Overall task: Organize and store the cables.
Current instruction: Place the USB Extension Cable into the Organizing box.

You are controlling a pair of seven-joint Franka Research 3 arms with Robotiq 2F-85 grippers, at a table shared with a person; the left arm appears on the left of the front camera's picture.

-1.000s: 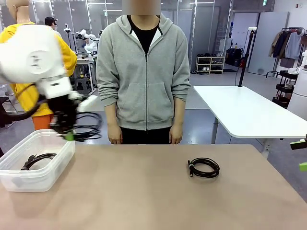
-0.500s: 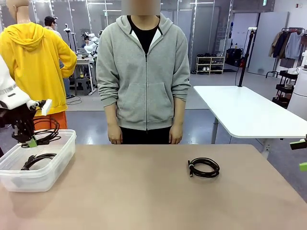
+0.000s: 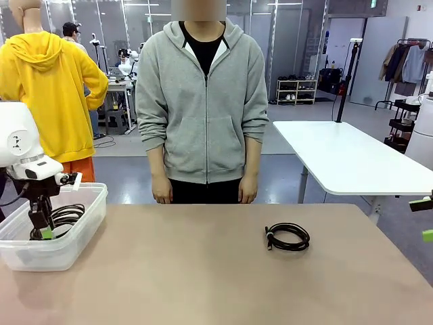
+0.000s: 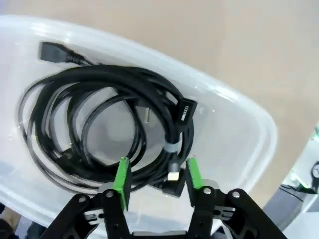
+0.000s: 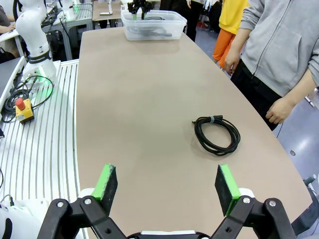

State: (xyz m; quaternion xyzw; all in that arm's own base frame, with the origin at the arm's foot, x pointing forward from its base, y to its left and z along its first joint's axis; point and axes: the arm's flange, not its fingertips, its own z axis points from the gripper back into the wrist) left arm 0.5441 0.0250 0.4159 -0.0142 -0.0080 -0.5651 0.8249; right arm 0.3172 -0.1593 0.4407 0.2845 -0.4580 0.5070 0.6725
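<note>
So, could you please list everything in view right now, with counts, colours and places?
Cables in bin: coiled black cords, at least two, lying in the clear bin; exact count hard to tell.
Cable on table: one, black, coiled, on the table right of centre, in front of the person.
Bin: one, clear plastic, at the table's left end.
Table: one, tan top.
White table: one, behind to the right.
Person: one, grey hoodie, standing at the far side, arms down.
Left gripper: black with green pads, jaws open over the cords in the bin.
Right gripper: jaws wide open above the table, holding nothing.
</note>
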